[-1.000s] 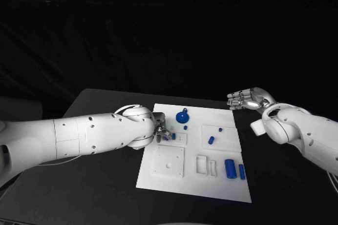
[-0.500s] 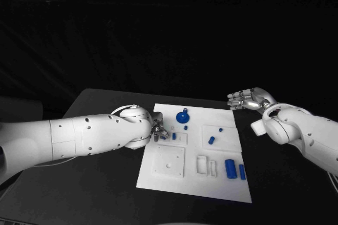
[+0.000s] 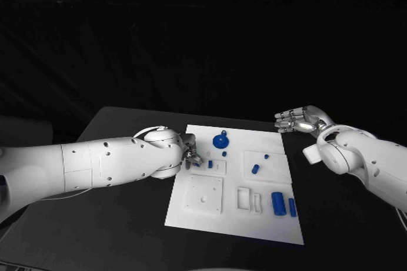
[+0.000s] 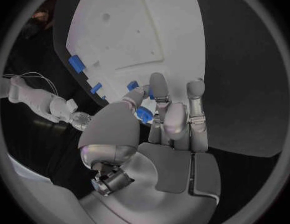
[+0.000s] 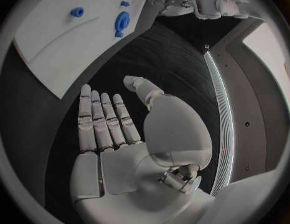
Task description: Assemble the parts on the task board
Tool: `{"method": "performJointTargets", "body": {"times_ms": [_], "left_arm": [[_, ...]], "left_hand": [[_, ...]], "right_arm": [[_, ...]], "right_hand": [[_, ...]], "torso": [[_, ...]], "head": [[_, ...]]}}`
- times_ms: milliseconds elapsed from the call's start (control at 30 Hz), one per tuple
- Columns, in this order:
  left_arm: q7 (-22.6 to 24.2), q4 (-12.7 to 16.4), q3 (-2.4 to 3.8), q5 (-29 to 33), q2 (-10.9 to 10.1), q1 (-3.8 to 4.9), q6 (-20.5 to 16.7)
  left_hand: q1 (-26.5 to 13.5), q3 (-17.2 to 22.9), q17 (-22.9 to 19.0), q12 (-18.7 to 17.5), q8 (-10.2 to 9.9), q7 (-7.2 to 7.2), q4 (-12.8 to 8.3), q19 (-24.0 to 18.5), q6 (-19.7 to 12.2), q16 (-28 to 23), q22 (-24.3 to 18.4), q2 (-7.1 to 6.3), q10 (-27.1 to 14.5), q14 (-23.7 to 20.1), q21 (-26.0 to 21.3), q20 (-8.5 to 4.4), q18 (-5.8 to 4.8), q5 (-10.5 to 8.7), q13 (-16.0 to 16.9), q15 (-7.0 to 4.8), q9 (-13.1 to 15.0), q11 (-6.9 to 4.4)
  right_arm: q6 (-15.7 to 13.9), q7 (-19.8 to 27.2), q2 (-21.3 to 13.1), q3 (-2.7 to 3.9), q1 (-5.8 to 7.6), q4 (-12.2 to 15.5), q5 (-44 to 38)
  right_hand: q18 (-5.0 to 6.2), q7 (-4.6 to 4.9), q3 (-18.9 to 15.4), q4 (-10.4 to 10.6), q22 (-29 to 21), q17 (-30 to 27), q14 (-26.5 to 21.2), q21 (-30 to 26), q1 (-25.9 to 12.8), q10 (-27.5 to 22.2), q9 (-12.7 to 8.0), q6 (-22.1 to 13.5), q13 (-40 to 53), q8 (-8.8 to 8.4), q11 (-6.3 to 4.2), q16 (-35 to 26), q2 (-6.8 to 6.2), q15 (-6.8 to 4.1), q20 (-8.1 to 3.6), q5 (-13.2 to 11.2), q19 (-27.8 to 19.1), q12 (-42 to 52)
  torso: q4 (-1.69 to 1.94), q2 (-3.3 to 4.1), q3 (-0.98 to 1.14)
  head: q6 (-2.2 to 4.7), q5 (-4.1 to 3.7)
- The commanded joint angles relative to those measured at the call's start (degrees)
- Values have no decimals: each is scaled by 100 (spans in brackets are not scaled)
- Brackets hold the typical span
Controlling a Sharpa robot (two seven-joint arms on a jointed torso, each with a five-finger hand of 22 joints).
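- Your left hand [image 3: 192,158] pinches a small blue part [image 4: 144,115] between thumb and fingers, low over the task board's [image 3: 254,227] left edge.
- The board's white surface lies directly under those fingertips.
- Your right hand [image 3: 296,120] hangs empty with fingers apart, beyond the far right corner.

On the black counter [image 3: 127,212] lies the white task board [image 3: 237,218]. The left robot hand [image 3: 190,157] rests at its left edge; the right robot hand [image 3: 294,119] hovers open-fingered beyond its far right corner.
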Motion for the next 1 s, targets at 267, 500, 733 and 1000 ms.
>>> {"method": "performJointTargets", "body": {"times_ms": [267,500,733,1000], "left_arm": [[-112,-43,-70,53,54,-92,216],[-106,-44,-70,72,76,-94,270],[-100,-34,-70,88,88,-94,352],[-122,-26,-70,89,89,-94,444]], "left_hand": [[65,162,-1,8,-9,-663,-126,36,1171,-16,106,115,156,-2,3,15,30,-5,-9,-53,-1112,-163],[69,163,-11,6,-8,-664,-113,37,1166,-21,105,120,155,-5,-1,15,31,-16,-12,-53,-1103,-163],[82,163,-9,6,-6,-663,-118,37,1163,-23,106,111,156,-3,-8,14,30,-20,-15,-53,-1092,-162],[86,163,-3,9,-5,-664,-126,38,1165,-19,106,106,157,-1,-8,13,28,-16,-14,-53,-1087,-163]], "right_arm": [[92,63,10,2,-3,-6,-39],[102,63,11,2,-3,-8,-40],[111,63,11,2,-3,-12,-40],[131,56,6,2,-3,-14,-43]], "right_hand": [[34,1,30,1,-7,-6,-31,15,1,-48,-7,-55,-7,-35,3,-22,-12,2,-8,19,-45,-33],[34,0,38,-1,-7,-6,-27,15,0,-47,-7,-46,-7,-34,2,-22,-11,1,-7,32,-45,-33],[34,0,38,-1,-7,-6,-27,15,0,-47,-7,-46,-7,-34,2,-22,-11,1,-7,32,-45,-33],[34,2,56,-5,-8,-6,-29,13,-4,-55,-7,-50,-7,-34,4,-22,-21,2,-7,192,-47,-34]], "torso": [[0,4,-4],[-1,2,0],[-10,4,-2],[2,2,-2]], "head": [[-4,-1],[-7,2],[-17,0],[-28,0]]}}
